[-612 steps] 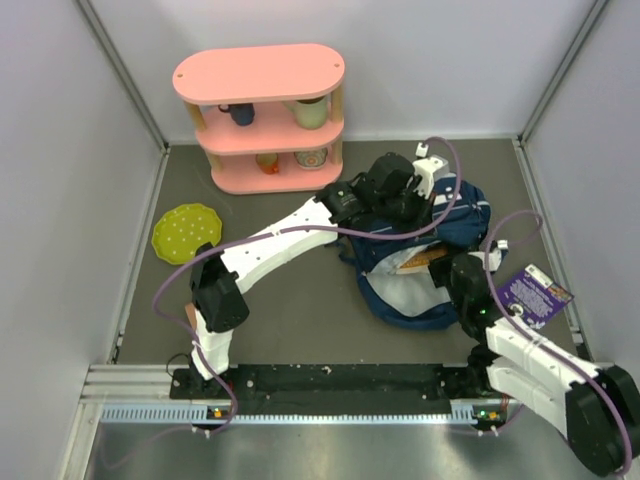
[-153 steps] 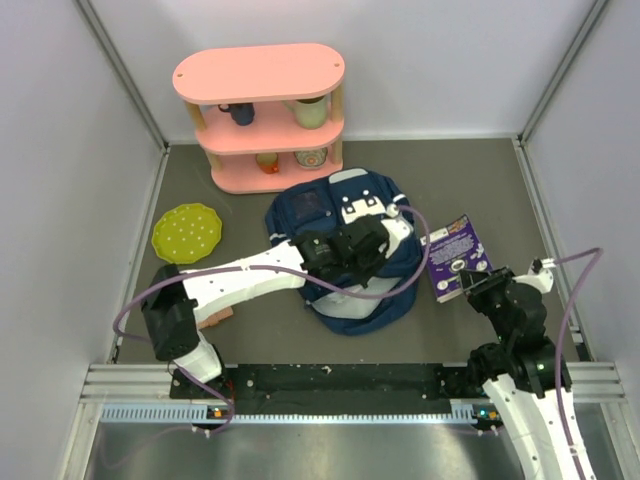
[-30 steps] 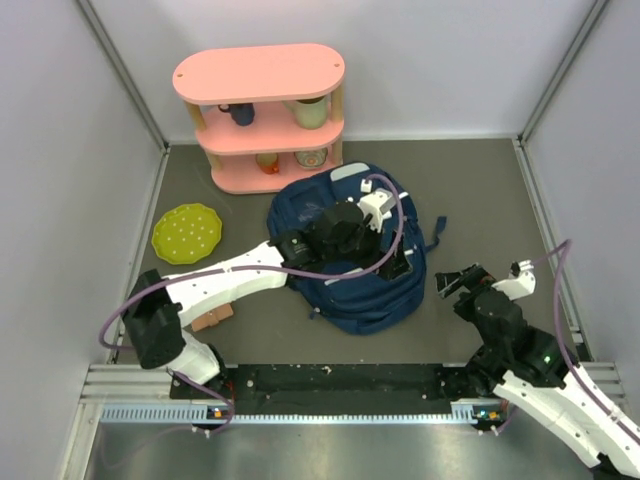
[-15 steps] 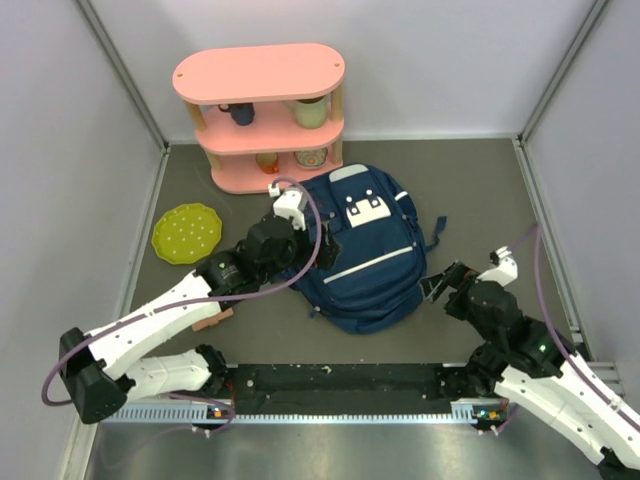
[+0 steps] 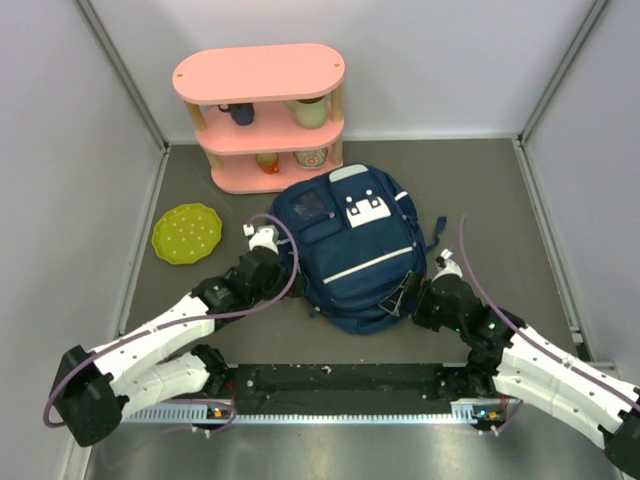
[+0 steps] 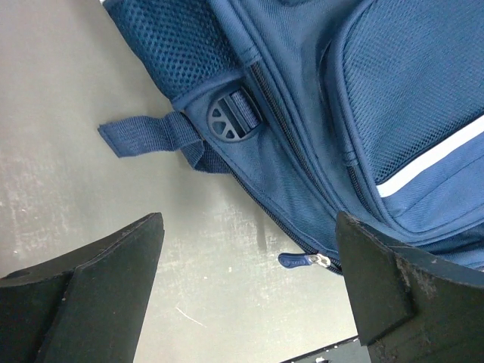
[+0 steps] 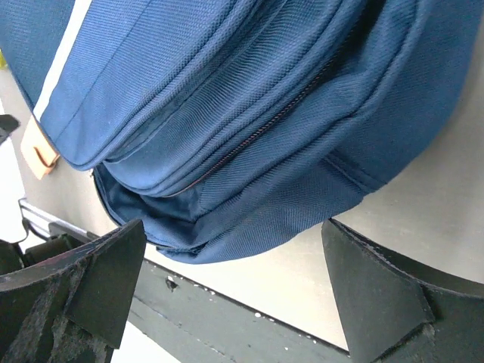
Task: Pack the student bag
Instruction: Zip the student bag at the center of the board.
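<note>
The bag (image 5: 350, 245) is laid flat on the grey table (image 5: 480, 190), front pockets upward, and the zips that are seen are closed. A pink shelf (image 5: 258, 75) is set just behind the bag, and a green plate (image 5: 187, 233) is placed off to the bag's left. The left gripper (image 6: 247, 227) is held low at the bag's near-left side, its jaws spread wide and nothing gripped; a buckle (image 6: 227, 119), a loose strap end (image 6: 140, 134) and a zip pull (image 6: 302, 260) on that side are seen beyond its fingers. The right gripper (image 7: 233, 227) is held at the bag's near-right corner, jaws likewise spread wide and nothing pinched, with the bag's rounded bottom framed between them. Whether either gripper is touching the fabric cannot be told
</note>
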